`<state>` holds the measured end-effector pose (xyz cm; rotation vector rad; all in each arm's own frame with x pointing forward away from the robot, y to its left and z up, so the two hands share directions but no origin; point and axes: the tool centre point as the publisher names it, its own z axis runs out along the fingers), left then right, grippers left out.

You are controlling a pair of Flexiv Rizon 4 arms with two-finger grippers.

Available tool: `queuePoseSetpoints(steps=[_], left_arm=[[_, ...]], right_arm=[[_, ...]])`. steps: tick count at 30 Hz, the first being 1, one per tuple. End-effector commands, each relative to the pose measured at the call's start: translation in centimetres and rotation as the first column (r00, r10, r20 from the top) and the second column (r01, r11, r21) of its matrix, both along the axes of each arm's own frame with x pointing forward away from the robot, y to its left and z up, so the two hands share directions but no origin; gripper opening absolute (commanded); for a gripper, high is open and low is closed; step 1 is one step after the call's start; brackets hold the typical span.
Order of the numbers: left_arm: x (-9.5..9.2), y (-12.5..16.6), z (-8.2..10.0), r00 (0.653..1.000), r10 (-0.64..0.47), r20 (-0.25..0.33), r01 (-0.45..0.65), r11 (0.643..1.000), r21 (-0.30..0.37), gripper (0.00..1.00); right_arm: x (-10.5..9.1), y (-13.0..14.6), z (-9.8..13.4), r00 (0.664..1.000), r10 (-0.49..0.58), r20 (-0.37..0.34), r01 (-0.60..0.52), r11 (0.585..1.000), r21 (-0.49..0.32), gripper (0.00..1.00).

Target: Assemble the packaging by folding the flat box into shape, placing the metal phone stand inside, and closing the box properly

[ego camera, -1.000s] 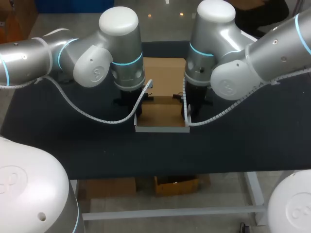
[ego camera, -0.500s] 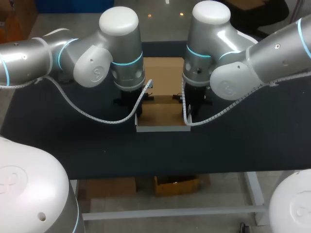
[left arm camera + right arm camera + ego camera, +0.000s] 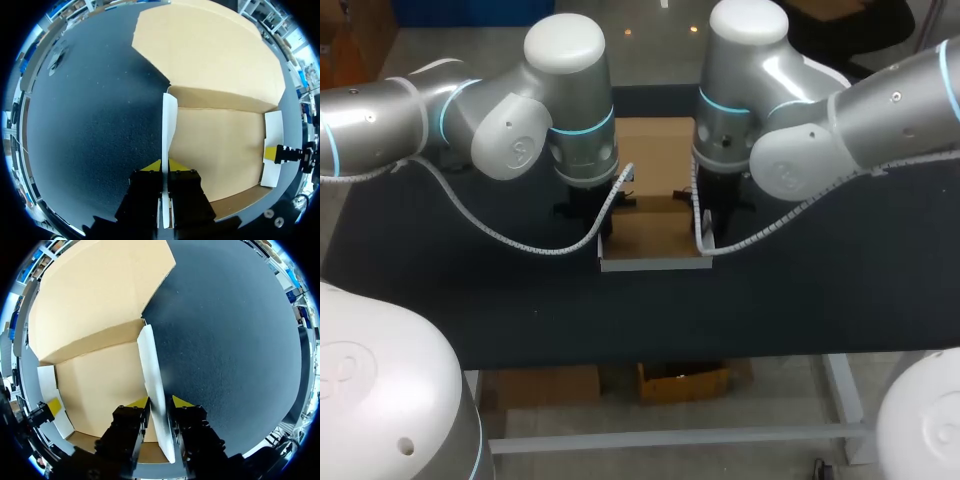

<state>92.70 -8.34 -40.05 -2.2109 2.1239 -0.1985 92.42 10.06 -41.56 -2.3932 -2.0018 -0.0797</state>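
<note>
My left gripper (image 3: 165, 167) was clamped on the upright left side flap (image 3: 169, 120) of the box (image 3: 655, 232). My right gripper (image 3: 159, 402) was part open around the right side flap (image 3: 151, 365), not yet clamped.

Soft, even light falls from overhead. The left arm (image 3: 565, 45) and right arm (image 3: 748, 25) carry pale highlights on their rounded tops, with no hard glare. The dark desk (image 3: 470, 290) is matte and reflects nothing. Faint shadow lies on the cardboard box (image 3: 655, 225) beneath the arms. In the wrist views, its white side flaps (image 3: 169, 120) look brightest.
</note>
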Motion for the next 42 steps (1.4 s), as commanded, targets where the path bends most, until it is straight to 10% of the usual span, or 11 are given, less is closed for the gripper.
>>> queuePoseSetpoints(steps=[1,42], left_arm=[[0.00,-0.02,0.02,1.000,0.001,0.001,-0.001,1.000,0.005,0.00],[0.00,-0.02,0.02,1.000,0.001,0.001,-0.001,1.000,0.005,0.00]], right_arm=[[0.09,-0.10,0.40,1.000,0.001,0.001,-0.001,1.000,-0.004,0.24],[0.54,0.58,-0.52,0.997,0.076,-0.009,-0.076,0.997,-0.025,0.00]])
